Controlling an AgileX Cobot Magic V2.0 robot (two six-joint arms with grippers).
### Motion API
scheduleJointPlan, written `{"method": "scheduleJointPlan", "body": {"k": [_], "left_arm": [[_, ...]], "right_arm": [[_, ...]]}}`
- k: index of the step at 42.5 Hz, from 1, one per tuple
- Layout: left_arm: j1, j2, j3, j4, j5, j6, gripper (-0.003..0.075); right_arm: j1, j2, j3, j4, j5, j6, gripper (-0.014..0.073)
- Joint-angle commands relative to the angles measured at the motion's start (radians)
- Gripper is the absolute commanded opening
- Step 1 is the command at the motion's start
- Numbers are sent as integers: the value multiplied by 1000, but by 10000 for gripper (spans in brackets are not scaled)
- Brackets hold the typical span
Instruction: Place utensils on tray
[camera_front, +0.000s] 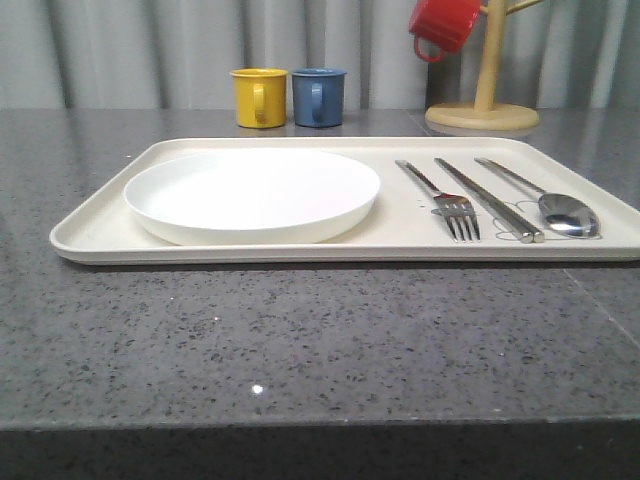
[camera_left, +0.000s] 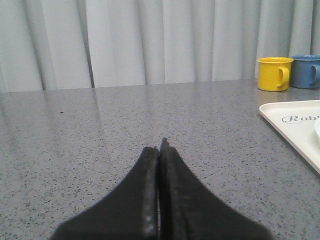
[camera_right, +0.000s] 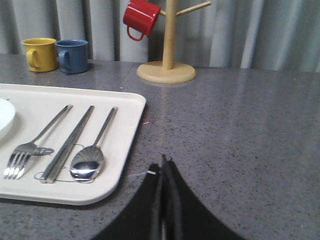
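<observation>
We see a grey speckled stone countertop (camera_front: 300, 330) spanning the scene, with pale curtains (camera_front: 130, 50) behind it. On it lies the cream rectangular tray (camera_front: 100, 215), its long side running left to right, with rounded corners and a raised rim; in the left wrist view we read the start of a script word on its corner.

On the left half of the tray sits the shallow round white plate (camera_front: 252, 195). To the right of the plate, apart from it, three metal utensils lie side by side, roughly parallel, handles pointing far and working ends near: the fork (camera_front: 440, 198) nearest the plate, then the pair of chopsticks (camera_front: 490, 200), lying together, then the spoon (camera_front: 545, 198) furthest right, bowl upward.

Beyond the tray's far right corner stands a wooden mug tree (camera_front: 484, 100) with a red mug (camera_front: 444, 25) hung on it. Beyond the far rim, near the middle, we find a yellow mug (camera_front: 259, 97) and a blue mug (camera_front: 318, 96) close beside each other.

The left gripper (camera_left: 160, 145) is over bare countertop left of the tray, jaws pressed together and holding nothing. The right gripper (camera_right: 164, 162) is over bare countertop just right of the tray's near right corner, jaws likewise closed and empty.
</observation>
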Motion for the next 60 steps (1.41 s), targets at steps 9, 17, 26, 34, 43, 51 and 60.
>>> {"method": "scheduleJointPlan", "body": {"k": [9, 17, 26, 34, 43, 51, 60], "left_arm": [[-1, -22, 5, 0, -82, -8, -20], [-1, -22, 5, 0, -82, -8, -20], [-1, -22, 5, 0, -82, -8, -20], [-1, -22, 5, 0, -82, -8, -20], [-1, -22, 5, 0, -82, -8, -20], [-1, -22, 5, 0, -82, -8, -20], [-1, -22, 5, 0, -82, -8, -20]], "right_arm": [[-18, -75, 104, 7, -197, -6, -115], [-18, -74, 104, 7, -195, -6, -115], [-18, -74, 104, 7, -203, -3, -115], [-18, -74, 104, -138, -216, 193, -115], [-18, -74, 104, -155, -226, 220, -115], [-18, -74, 104, -150, -225, 220, -115], [-18, -74, 104, -150, -225, 220, -115]]}}
